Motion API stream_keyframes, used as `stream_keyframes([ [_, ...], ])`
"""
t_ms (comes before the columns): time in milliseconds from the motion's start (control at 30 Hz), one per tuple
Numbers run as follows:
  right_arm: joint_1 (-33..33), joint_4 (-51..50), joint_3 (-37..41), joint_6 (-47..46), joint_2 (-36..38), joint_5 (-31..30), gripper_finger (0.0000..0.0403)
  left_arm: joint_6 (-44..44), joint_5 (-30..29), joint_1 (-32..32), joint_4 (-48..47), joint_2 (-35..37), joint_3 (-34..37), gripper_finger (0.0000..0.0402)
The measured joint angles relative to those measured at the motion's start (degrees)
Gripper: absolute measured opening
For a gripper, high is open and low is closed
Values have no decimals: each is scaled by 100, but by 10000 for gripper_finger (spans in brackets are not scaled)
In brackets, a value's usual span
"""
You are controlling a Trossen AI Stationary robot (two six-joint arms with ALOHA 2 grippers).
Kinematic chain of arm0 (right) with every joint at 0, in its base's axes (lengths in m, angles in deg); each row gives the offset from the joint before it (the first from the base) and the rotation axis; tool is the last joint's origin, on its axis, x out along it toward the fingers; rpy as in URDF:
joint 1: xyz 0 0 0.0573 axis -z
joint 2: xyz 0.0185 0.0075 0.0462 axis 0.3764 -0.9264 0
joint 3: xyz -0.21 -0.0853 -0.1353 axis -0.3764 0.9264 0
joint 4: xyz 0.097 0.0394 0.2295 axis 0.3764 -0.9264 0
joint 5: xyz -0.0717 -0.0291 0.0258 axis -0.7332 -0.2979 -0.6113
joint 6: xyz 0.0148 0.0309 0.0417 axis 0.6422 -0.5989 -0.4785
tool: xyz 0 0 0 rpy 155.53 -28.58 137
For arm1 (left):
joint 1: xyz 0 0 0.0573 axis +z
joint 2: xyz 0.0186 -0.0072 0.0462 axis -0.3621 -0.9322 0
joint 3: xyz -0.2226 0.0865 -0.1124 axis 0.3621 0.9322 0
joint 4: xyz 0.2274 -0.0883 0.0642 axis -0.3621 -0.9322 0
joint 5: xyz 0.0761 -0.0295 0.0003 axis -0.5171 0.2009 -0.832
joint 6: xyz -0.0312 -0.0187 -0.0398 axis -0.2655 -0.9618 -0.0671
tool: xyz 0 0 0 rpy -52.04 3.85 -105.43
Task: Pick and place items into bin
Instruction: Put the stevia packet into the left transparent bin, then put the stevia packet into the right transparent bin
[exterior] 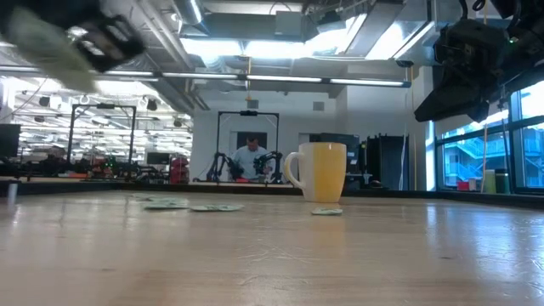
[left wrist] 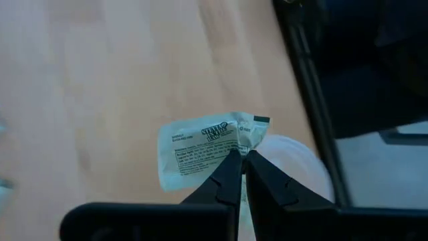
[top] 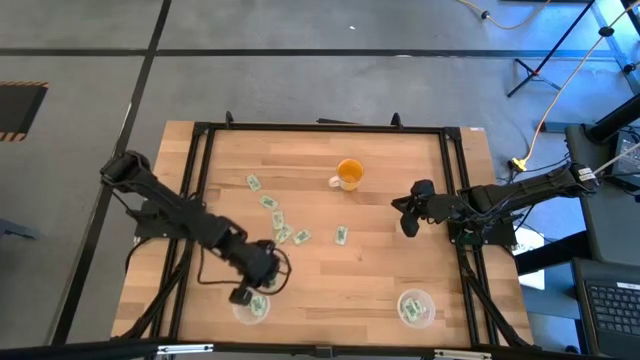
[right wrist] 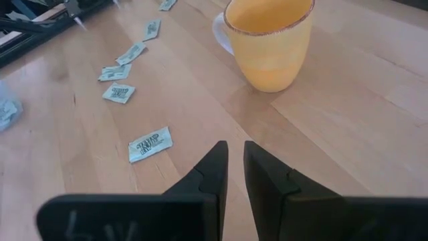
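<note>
The left gripper (left wrist: 239,175) pinches a packet (left wrist: 204,150) by its edge above a clear bin (top: 251,307) at the table's near left; more packets seem to lie inside it. The right gripper (right wrist: 234,171), fingers nearly pressed together and empty, hovers right of the mug (top: 349,174). Loose packets (top: 278,220) lie mid-table. A second bin (top: 416,308) sits near right.

Pale white-green packet (left wrist: 204,150) with dark print, pinched in the black left hand (left wrist: 241,167). Orange-yellow mug (right wrist: 269,41) with a brownish rim beyond the black right hand (right wrist: 234,167). Light wood-grain table (top: 380,250), black-framed.
</note>
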Motion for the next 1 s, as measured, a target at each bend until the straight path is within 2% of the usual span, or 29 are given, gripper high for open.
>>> stream_keyframes([
  [133, -1, 24, 1, -32, 0, 1, 53, -700, -48, -506, -7, -90, 0, 12],
  [433, -2, 24, 2, -160, 0, 0, 53, -1469, -921, -1306, 2, -390, 0, 12],
  [700, 0, 24, 0, -169, 0, 0, 53, -1581, -1130, -1421, 10, -805, -2, 16],
  [900, -2, 85, 0, -166, 0, 0, 53, -1582, -1119, -1368, -12, -1097, -4, 43],
  [1000, -2, 518, 2, 57, 0, -2, 53, -1578, -1107, -1311, -13, -1090, -7, 60],
])
